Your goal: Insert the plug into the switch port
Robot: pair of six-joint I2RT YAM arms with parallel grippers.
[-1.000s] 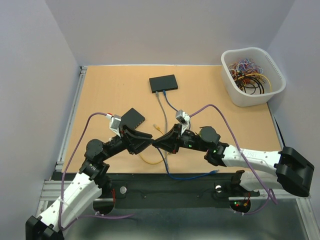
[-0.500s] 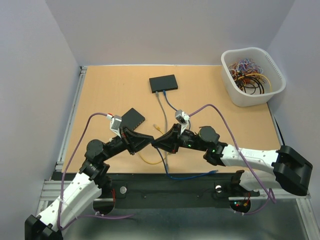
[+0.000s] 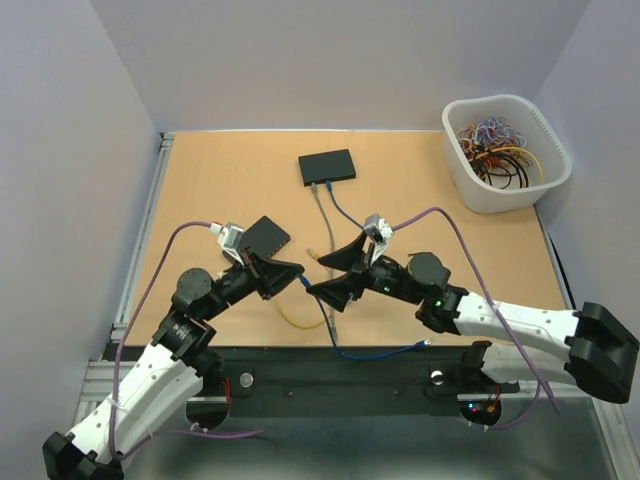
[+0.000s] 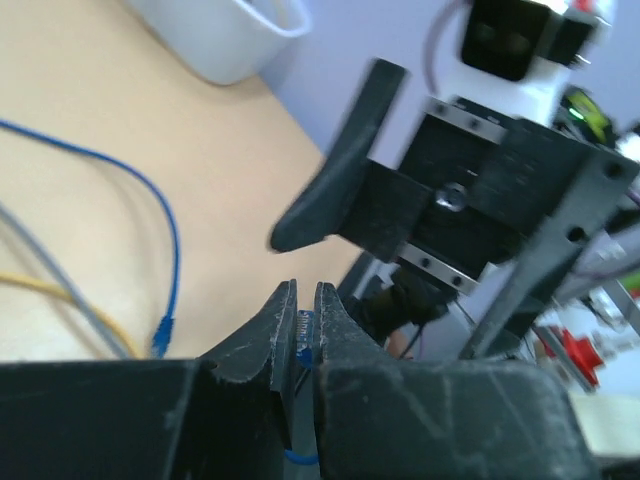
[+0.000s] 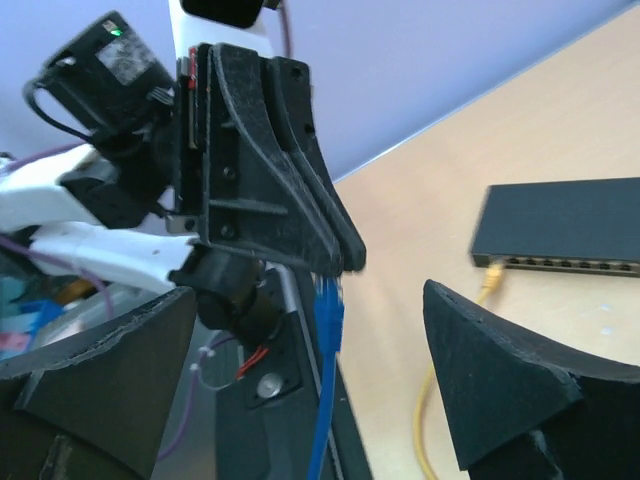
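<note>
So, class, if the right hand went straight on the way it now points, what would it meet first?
The left hand, shut on the blue plug, sits straight ahead of the open right hand. It would probably touch the plug first, though depth is unclear.

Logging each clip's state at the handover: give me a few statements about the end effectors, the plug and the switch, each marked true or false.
1. The left end effector is shut on a small blue plastic plug. True.
2. The right end effector also clamps that plug. False: its jaws stand wide open, clear of it.
3. The flat black rectangular switch at the far middle of the wooden table has nothing plugged in. False: a grey cable and a blue cable run into it.
4. The white plastic bin holds tangled coloured wires. True.
5. The plug sits in a switch port. False: it is held in the air.
</note>
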